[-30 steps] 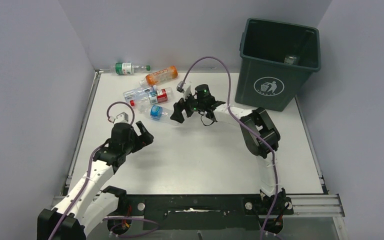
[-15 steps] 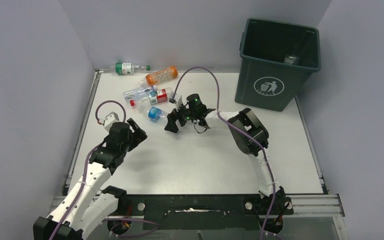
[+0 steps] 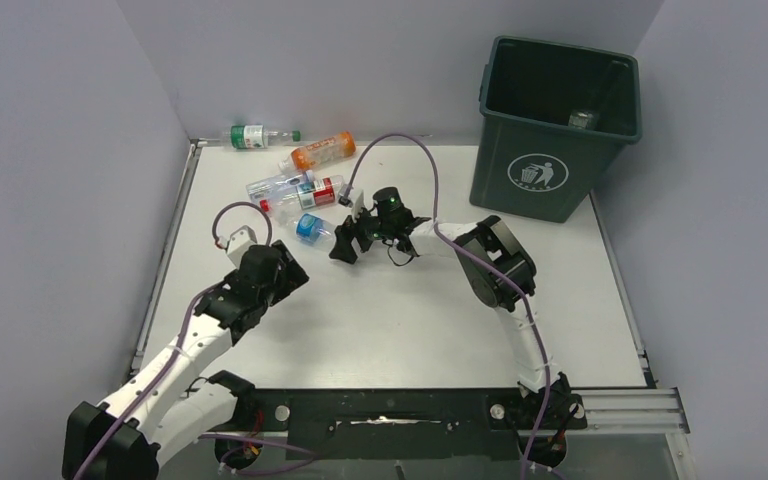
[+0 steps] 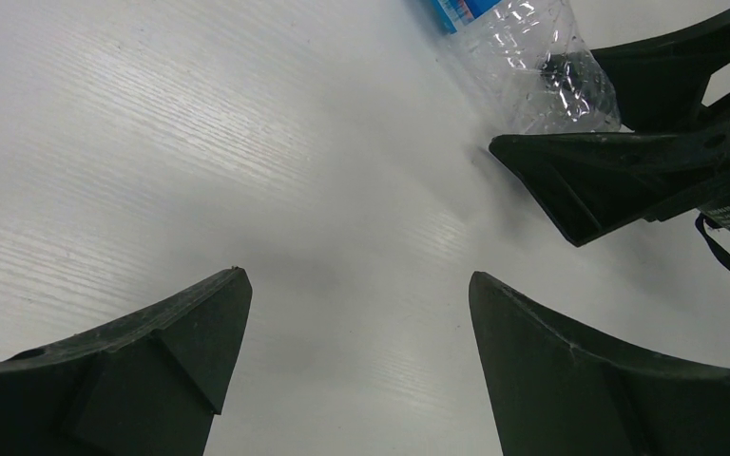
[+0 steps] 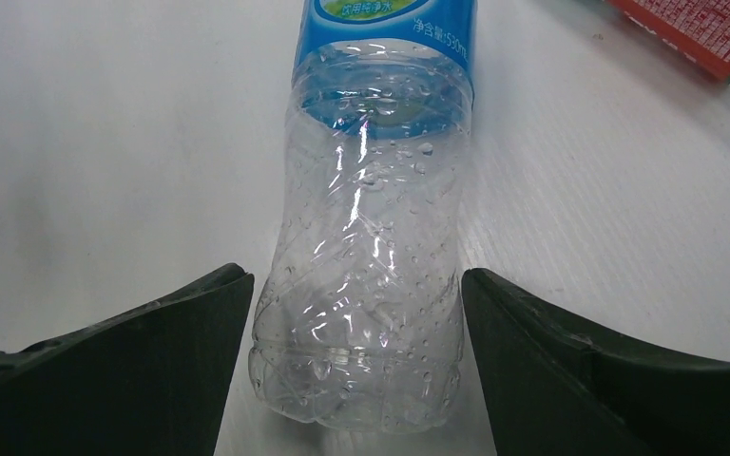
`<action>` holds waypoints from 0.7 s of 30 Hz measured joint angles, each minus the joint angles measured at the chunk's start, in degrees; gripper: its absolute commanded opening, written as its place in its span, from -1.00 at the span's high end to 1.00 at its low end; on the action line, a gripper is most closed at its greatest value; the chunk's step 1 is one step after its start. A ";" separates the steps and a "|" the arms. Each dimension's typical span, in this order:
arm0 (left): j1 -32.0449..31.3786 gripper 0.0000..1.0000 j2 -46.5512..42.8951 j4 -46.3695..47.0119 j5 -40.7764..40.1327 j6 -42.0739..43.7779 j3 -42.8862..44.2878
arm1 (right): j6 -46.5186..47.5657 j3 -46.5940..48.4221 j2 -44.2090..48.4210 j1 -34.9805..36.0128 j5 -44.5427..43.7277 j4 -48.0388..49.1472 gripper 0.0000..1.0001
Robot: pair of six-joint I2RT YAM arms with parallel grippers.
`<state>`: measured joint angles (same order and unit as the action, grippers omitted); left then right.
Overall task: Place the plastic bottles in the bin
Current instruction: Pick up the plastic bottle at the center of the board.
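A clear bottle with a blue label (image 3: pixel 310 227) (image 5: pixel 371 218) lies on the white table. My right gripper (image 3: pixel 343 245) (image 5: pixel 356 275) is open, with the bottle's base between its jaws. Each of its fingers (image 5: pixel 152 351) sits close beside the bottle wall, and a thin gap shows on the left side. My left gripper (image 3: pixel 290 275) (image 4: pixel 359 280) is open over bare table, a short way left of that bottle (image 4: pixel 532 57). An orange bottle (image 3: pixel 322 152), a green-label bottle (image 3: pixel 250 136) and a red-label bottle (image 3: pixel 322 190) lie further back. The green bin (image 3: pixel 535 170) stands at the back right.
Another clear bottle (image 3: pixel 278 185) lies against the red-label one. Something pale (image 3: pixel 582 119) rests inside the bin. Grey walls close off the left, back and right. The right arm's fingers (image 4: pixel 608 180) reach into the left wrist view.
The right gripper lowered onto the blue-label bottle's base and its jaws narrowed around it. The left arm turned a little and narrowed slightly.
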<state>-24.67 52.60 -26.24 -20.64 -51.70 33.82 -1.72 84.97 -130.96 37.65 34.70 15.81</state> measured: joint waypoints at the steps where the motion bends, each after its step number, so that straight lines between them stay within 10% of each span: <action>1: -0.52 -0.71 -0.04 -0.02 -0.33 -0.24 0.00 | 0.07 0.00 0.00 0.00 0.00 -0.02 -0.57; 21: -2.99 -0.71 -11.39 1.70 -2.08 -0.46 -2.84 | 2.82 -13.88 14.75 5.29 -8.39 -8.04 -0.29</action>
<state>-27.66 41.21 -24.53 -22.72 -52.16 30.98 1.10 71.09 -116.20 42.94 26.30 7.77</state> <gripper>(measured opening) 0.857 0.664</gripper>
